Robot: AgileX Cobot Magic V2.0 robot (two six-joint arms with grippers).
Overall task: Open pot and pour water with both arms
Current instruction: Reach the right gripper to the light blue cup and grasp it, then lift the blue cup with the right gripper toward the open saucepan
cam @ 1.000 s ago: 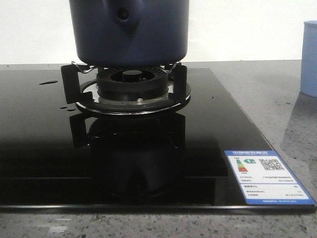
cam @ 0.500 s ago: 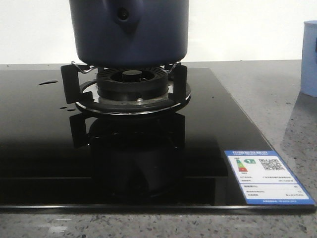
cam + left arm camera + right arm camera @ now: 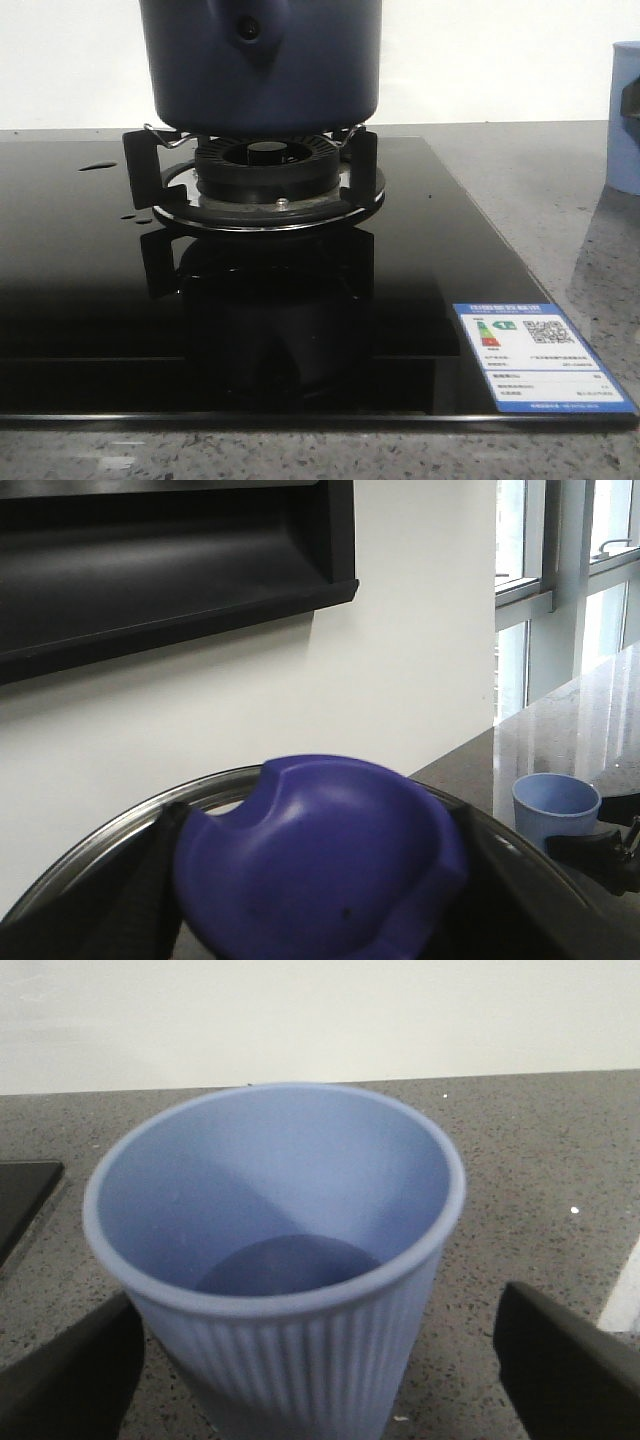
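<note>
The dark navy pot stands on the gas burner, its handle mount with the small hole facing me; its top is cut off in the front view. In the left wrist view my left gripper is shut on the lid's blue knob, a dark finger pressed to each side, and the lid's metal rim curves behind it. My right gripper is open around the light blue ribbed cup, with a gap on one side. Only a dark sliver of the right gripper shows beside the cup.
The burner sits on a black glass hob carrying an energy label at its front right corner and a few drops at the far left. Speckled grey countertop lies to the right. A white wall is behind.
A dark part of the right gripper has come into the front view at the right edge, beside the cup. The pot has not moved.
</note>
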